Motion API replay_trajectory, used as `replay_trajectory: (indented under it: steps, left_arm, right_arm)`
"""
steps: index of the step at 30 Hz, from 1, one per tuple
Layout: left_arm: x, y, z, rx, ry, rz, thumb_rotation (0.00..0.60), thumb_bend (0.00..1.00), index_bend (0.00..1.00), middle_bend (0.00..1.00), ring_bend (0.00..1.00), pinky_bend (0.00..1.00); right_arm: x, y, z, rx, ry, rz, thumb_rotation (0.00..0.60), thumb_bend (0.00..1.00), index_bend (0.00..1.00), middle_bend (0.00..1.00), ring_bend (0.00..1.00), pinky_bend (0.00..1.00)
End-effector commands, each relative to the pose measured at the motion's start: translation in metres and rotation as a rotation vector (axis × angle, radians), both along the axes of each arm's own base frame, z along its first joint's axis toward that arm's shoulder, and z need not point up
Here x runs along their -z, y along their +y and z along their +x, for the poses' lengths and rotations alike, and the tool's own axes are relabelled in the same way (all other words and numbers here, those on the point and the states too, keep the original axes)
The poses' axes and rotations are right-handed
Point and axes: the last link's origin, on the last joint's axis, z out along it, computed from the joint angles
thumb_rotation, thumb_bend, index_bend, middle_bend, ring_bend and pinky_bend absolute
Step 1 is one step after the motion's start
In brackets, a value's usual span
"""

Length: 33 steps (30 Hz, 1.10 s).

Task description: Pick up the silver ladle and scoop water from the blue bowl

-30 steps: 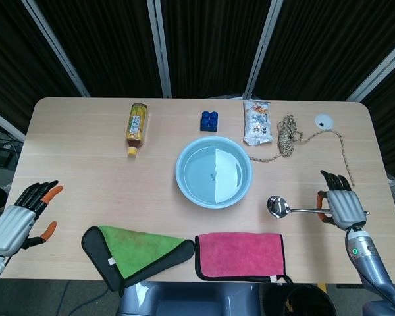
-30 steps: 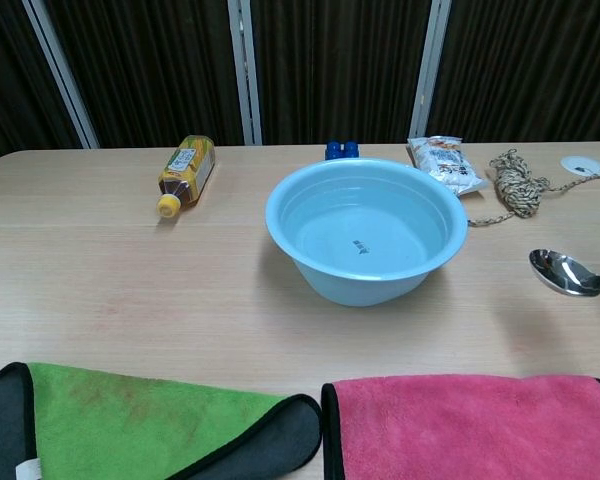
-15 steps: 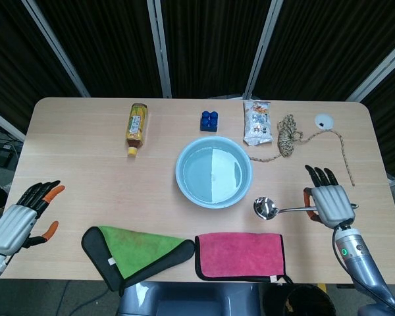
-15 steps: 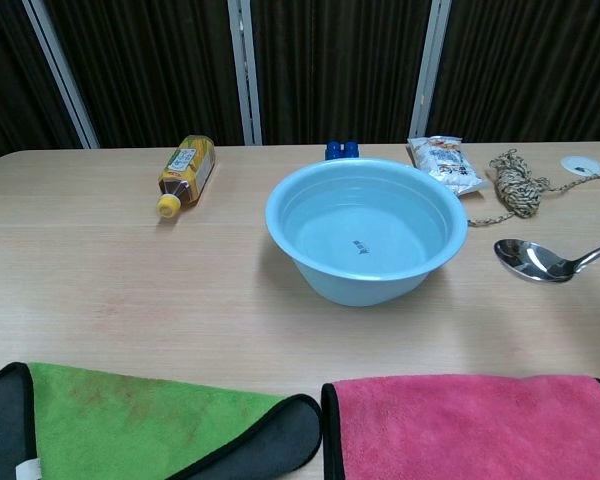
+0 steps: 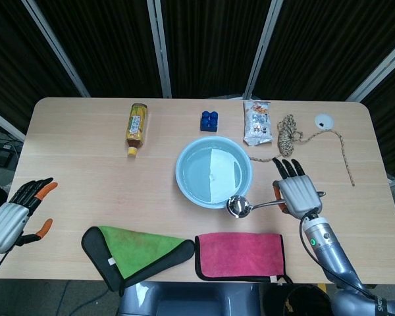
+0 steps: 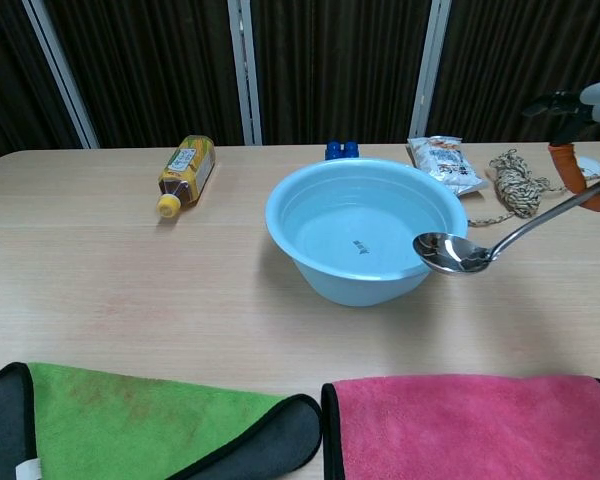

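Observation:
The blue bowl (image 5: 214, 172) (image 6: 365, 240) holds water and stands at the table's middle. My right hand (image 5: 296, 194) (image 6: 585, 130) grips the handle of the silver ladle (image 5: 239, 207) (image 6: 454, 252), held in the air with its cup just off the bowl's near right rim. In the chest view only part of that hand shows at the right edge. My left hand (image 5: 16, 214) hovers open at the table's near left corner, holding nothing.
A bottle (image 5: 136, 126) lies at the back left. Blue blocks (image 5: 209, 120), a snack packet (image 5: 257, 122) and a coil of rope (image 5: 289, 135) sit behind the bowl. A green cloth (image 5: 135, 253) and a pink cloth (image 5: 240, 255) lie along the front edge.
My right hand has carried the ladle leftward and upward, from the table's right side to the bowl's near right rim. The left hand has drifted slightly left.

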Motion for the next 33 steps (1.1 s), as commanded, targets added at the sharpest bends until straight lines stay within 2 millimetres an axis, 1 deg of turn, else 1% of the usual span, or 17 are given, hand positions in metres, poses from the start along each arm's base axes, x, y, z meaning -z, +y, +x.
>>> replay_trajectory:
  steps: [1,10,16,18,23,28,30,33]
  left_arm:
    - [0.0,0.003,-0.001,-0.008,-0.001,0.0,0.6,0.47,0.0,0.0,0.0,0.0]
    - [0.001,0.009,-0.005,-0.033,0.007,-0.003,0.6,0.47,0.0,0.0,0.0,0.0]
    - [0.003,0.014,-0.007,-0.055,0.017,0.0,0.6,0.47,0.0,0.0,0.0,0.0]
    - [0.004,0.016,-0.009,-0.076,0.026,0.005,0.6,0.47,0.0,0.0,0.0,0.0]
    - [0.005,0.019,-0.009,-0.083,0.027,0.005,0.6,0.47,0.0,0.0,0.0,0.0]
    - [0.004,0.02,-0.009,-0.085,0.025,0.003,0.6,0.47,0.0,0.0,0.0,0.0]
    - [0.006,0.02,-0.009,-0.083,0.025,-0.008,0.6,0.47,0.0,0.0,0.0,0.0]
    - [0.006,0.02,-0.009,-0.08,0.023,-0.017,0.6,0.47,0.0,0.0,0.0,0.0]
  right_arm:
    - [0.009,-0.011,0.012,-0.01,0.001,0.012,0.6,0.39,0.67,0.01,0.0,0.0]
    - [0.027,-0.035,0.026,-0.017,0.014,0.034,0.6,0.39,0.67,0.01,0.0,0.0]
    - [0.037,-0.052,0.03,-0.027,0.017,0.041,0.6,0.39,0.67,0.01,0.0,0.0]
    - [0.043,-0.063,0.028,-0.055,0.051,0.016,0.6,0.39,0.67,0.01,0.0,0.0]
    - [0.054,-0.072,0.022,-0.07,0.052,-0.011,0.6,0.39,0.67,0.01,0.0,0.0]
    - [0.063,-0.075,0.013,-0.061,0.036,-0.012,0.6,0.39,0.67,0.01,0.0,0.0]
    - [0.07,-0.075,0.005,-0.043,0.016,-0.004,0.6,0.39,0.67,0.01,0.0,0.0]
    - [0.078,-0.073,-0.001,-0.046,0.015,0.0,0.6,0.39,0.66,0.01,0.0,0.0]
